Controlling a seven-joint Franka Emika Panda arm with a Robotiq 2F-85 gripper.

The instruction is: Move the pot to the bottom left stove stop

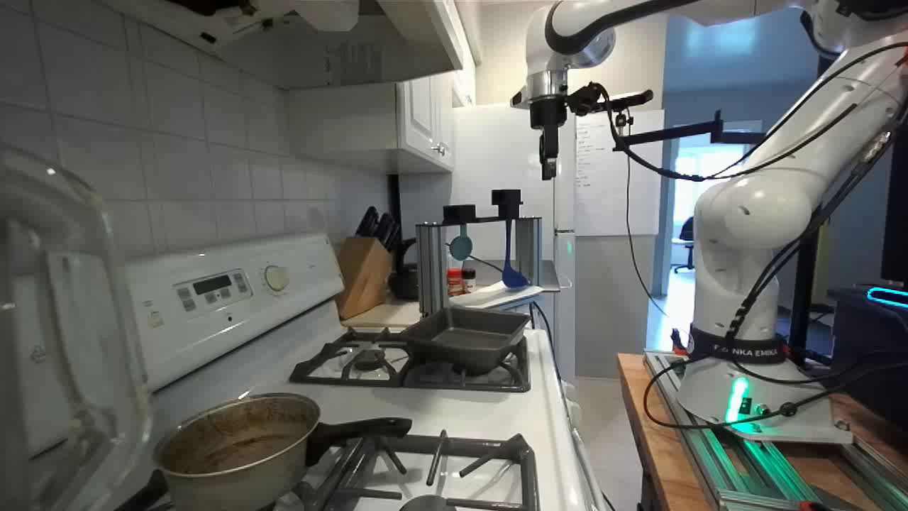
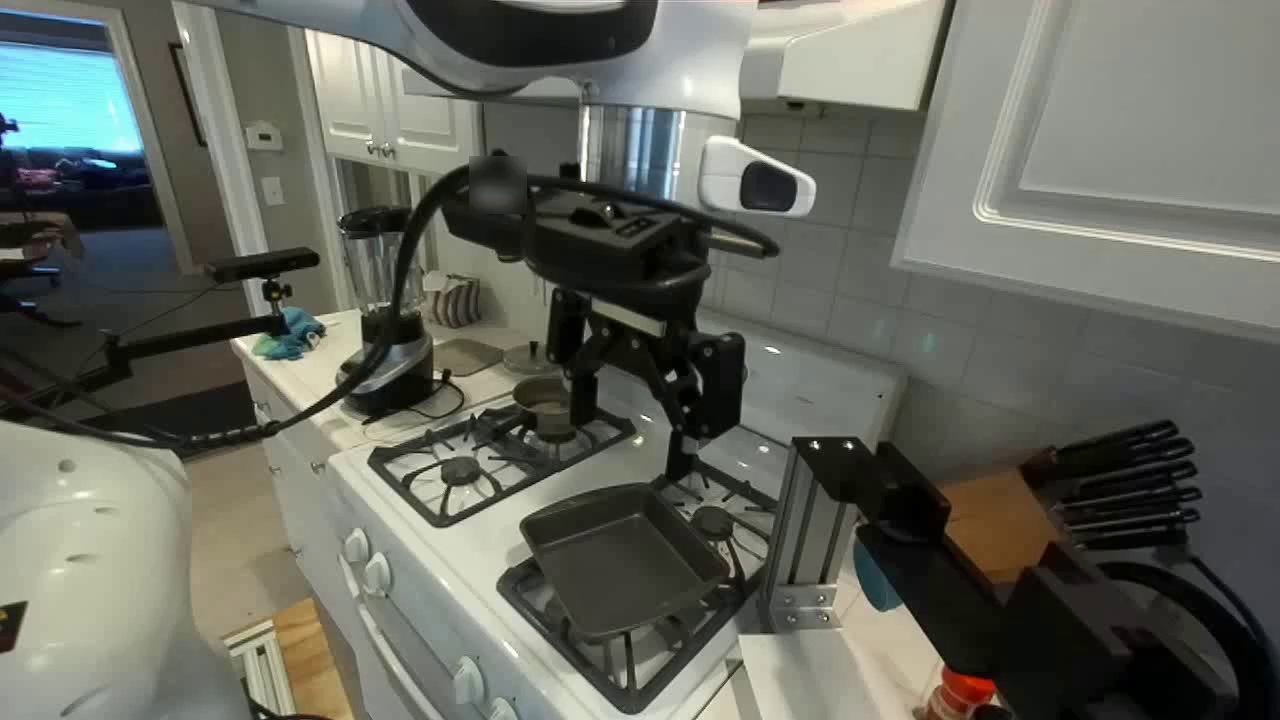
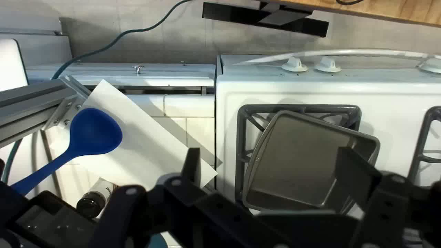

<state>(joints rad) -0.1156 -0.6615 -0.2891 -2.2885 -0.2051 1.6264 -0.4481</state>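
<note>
The pot (image 1: 237, 443), round steel with a tarnished inside and a dark handle, stands upright on the back burner on the blender's side. It also shows in an exterior view (image 2: 541, 393), partly hidden behind a gripper finger; it is out of the wrist view. The bottom left stove stop (image 1: 425, 504) is the front burner beside it, with nothing on its grate; it also shows in an exterior view (image 2: 460, 471). Its grate edge shows in the wrist view (image 3: 421, 141). My gripper (image 2: 632, 432) is open and empty, pointing down high above the stove, near the pan's end; it shows side-on (image 1: 548, 170).
A flat dark pan (image 2: 620, 560) lies on the other pair of burners, below my gripper (image 3: 268, 151). A metal utensil rack (image 1: 528, 245) with a blue ladle (image 3: 94, 132) and a knife block (image 1: 364, 273) stand beyond it. A range hood (image 1: 369, 53) overhangs the stove. A blender (image 2: 385, 300) stands past the pot.
</note>
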